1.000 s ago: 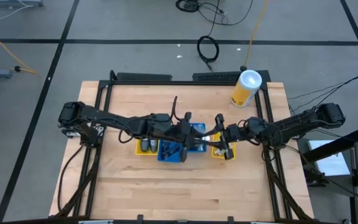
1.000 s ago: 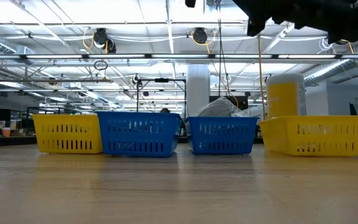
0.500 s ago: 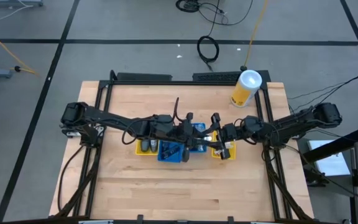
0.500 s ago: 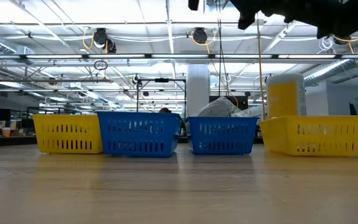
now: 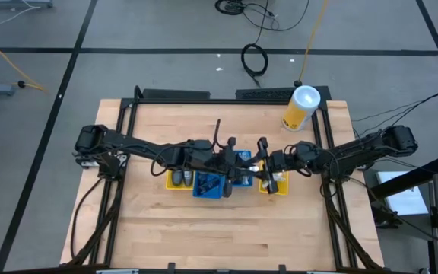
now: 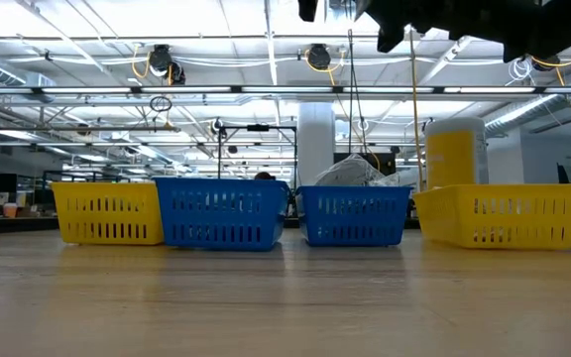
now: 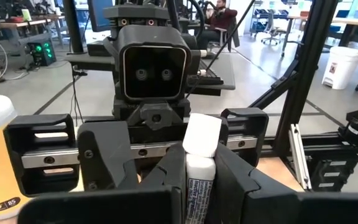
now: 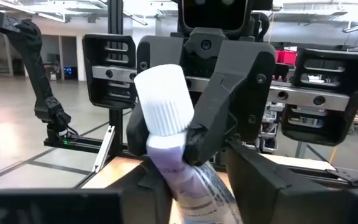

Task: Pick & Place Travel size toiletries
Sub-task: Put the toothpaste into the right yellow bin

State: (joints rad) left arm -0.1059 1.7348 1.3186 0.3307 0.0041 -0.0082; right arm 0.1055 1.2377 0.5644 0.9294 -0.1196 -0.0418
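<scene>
— Since a second ago, what is changed?
— The right gripper (image 5: pixel 263 163) is hardly moved, and is still set facing the left gripper (image 5: pixel 234 164), which is hardly shifted.

— How are the left fingers (image 8: pixel 225 112) held?
— They are closed on a white-capped tube (image 8: pixel 165 111), clamped just below its ribbed cap. The tube is held upright, cap uppermost, with small print on its pale body.

— And the right fingers (image 8: pixel 266 180)?
— They are placed on either side of the tube's lower body. Whether the tube is actually pinched by them cannot be told.

— Where is the tube found?
— It is held in the air between the two grippers, which are pointed at each other, well above the row of bins and roughly over the blue bin (image 5: pixel 242 160) beside the right-hand yellow one.

— What is seen further out?
— Four bins are lined up across the worktop (image 5: pixel 226 228): yellow, blue, blue, yellow. More small toiletries (image 5: pixel 179 178) are seen inside the right yellow bin. A yellow canister (image 5: pixel 301 108) with a white lid is stood near the far right corner, well apart from the grippers.
</scene>
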